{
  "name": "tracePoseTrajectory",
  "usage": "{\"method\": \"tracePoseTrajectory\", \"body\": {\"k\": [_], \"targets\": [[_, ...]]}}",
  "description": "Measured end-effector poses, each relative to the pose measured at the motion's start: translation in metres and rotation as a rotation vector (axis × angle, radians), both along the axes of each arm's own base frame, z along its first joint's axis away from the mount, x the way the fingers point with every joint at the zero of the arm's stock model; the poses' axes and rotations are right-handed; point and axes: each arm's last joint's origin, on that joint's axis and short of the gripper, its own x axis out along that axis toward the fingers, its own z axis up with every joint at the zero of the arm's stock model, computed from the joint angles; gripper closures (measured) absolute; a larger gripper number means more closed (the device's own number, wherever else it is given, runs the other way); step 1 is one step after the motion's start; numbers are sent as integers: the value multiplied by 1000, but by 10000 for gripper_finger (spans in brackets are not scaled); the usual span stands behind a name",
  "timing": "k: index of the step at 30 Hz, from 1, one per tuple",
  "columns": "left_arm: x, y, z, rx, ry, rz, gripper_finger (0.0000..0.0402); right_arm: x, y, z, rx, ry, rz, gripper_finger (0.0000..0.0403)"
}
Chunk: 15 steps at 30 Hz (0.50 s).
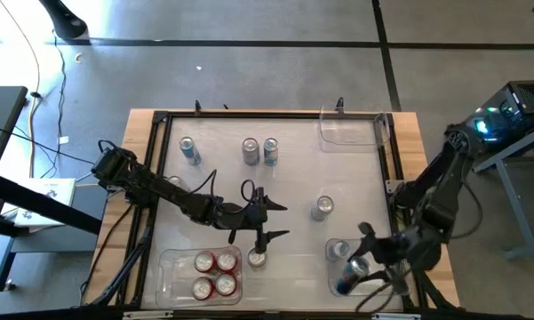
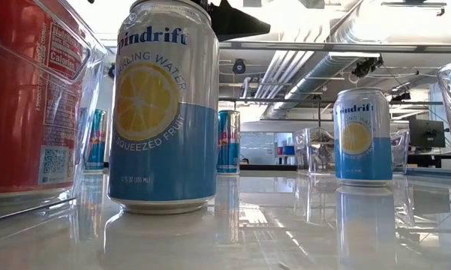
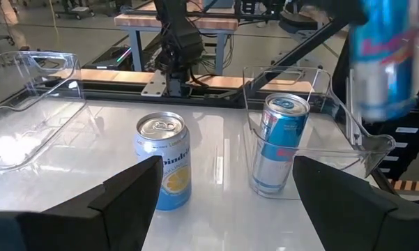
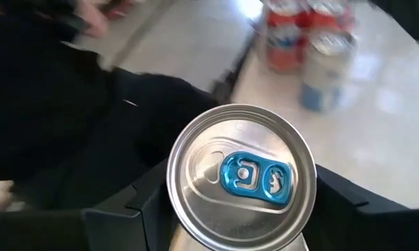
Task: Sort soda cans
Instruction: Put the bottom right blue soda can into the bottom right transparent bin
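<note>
My right gripper (image 1: 360,268) is shut on a blue can (image 4: 240,174) over the clear near-right bin (image 1: 333,283), where another blue-and-silver can (image 3: 279,143) stands. That held can shows blurred in the left wrist view (image 3: 380,56). My left gripper (image 1: 277,222) hangs open over the table's middle, pointing right, touching nothing. A pale blue lemon can (image 3: 162,160) stands on the table ahead of it, and a second one (image 2: 163,105) stands beside the near-left bin (image 1: 173,267), which holds several red cans (image 1: 215,274). Three more cans (image 1: 251,149) stand near the far edge. My right gripper pinches the blue can between its two fingers (image 4: 136,209), one on each side of the body (image 4: 195,240) just below the silver top rim. The can is lifted clear, above the near-right bin. How far back it reaches between the fingers does not show.
An empty clear bin (image 1: 351,129) sits at the far right corner. A black frame (image 1: 160,120) borders the glossy white tabletop. Open table lies between the far cans and my left arm. Cables and a stand are on the floor to the left.
</note>
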Motion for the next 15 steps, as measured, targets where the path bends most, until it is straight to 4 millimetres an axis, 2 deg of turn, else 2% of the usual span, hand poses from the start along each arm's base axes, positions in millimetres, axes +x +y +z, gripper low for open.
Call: {"method": "tracePoseTrajectory", "body": {"k": [6,15], "targets": [[0,0,0,0,0,1,86,-1,14,-24,-95,62,-108,183],[0,0,0,-2,-1,4,86,21,30,-55,-194,162,-33,183]]}}
